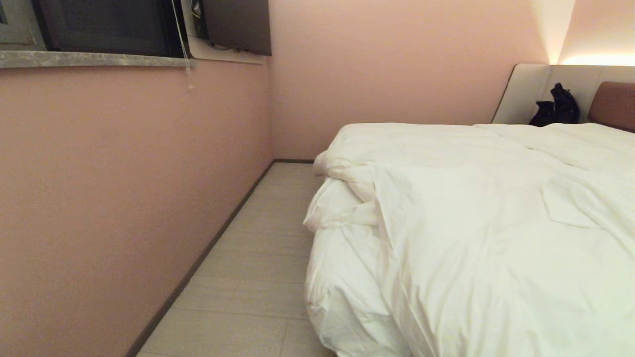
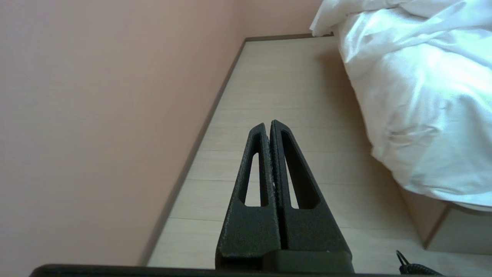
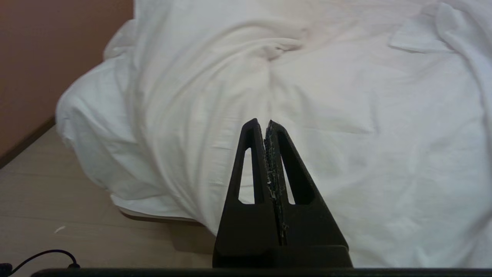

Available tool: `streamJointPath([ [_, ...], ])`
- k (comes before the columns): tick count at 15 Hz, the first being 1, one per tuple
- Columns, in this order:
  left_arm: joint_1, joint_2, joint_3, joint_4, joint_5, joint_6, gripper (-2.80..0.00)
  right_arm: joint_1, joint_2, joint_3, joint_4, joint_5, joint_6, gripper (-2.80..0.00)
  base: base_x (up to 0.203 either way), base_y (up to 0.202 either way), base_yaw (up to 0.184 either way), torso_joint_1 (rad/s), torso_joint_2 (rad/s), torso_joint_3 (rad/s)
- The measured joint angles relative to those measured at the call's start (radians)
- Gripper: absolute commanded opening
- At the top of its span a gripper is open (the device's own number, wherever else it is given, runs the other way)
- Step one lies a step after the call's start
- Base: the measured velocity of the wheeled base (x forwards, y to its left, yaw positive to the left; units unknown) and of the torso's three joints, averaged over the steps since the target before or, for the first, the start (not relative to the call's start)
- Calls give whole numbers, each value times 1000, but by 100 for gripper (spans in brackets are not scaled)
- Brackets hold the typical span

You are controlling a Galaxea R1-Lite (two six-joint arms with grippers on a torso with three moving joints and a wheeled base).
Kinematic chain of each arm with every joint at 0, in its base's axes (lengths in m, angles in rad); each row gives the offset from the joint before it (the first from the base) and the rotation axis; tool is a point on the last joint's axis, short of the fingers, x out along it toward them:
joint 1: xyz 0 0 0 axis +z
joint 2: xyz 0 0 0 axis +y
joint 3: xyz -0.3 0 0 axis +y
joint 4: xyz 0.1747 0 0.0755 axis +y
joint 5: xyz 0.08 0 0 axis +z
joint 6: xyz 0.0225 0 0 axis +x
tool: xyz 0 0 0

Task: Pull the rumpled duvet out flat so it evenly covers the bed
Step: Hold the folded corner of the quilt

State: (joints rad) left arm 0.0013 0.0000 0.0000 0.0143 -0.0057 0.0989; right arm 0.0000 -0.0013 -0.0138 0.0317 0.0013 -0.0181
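1. Head view: the duvet [image 1: 486, 233] is a thick, puffy white quilt, bunched and folded back at its near left corner, with rumpled layers spilling over the side of the bed [image 1: 615, 104] toward the pale floor [image 1: 258, 277].
2. A small flap of fabric lies turned over on the duvet at about 3 o'clock in this view; a dark bag [image 1: 555, 106] leans at the headboard, toward 1 o'clock.
3. Left wrist view: the left gripper [image 2: 268, 125] has its two black fingers pressed together, holding nothing, over the floor beside the pink wall [image 2: 96, 127]. The duvet hangs at about 2 o'clock from the fingertips, well apart.
4. Right wrist view: the right gripper [image 3: 260, 123] likewise has its fingers together and empty. The duvet fills the view behind and around them, from 9 through 12 to 3 o'clock, not touching.
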Motion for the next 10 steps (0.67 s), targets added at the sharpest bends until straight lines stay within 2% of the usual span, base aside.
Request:
streamJointPath([
  [10, 0, 0, 0, -1, 0, 1, -280, 0, 0, 0, 0, 0, 0, -280, 0, -195, 1, 1, 2, 2],
])
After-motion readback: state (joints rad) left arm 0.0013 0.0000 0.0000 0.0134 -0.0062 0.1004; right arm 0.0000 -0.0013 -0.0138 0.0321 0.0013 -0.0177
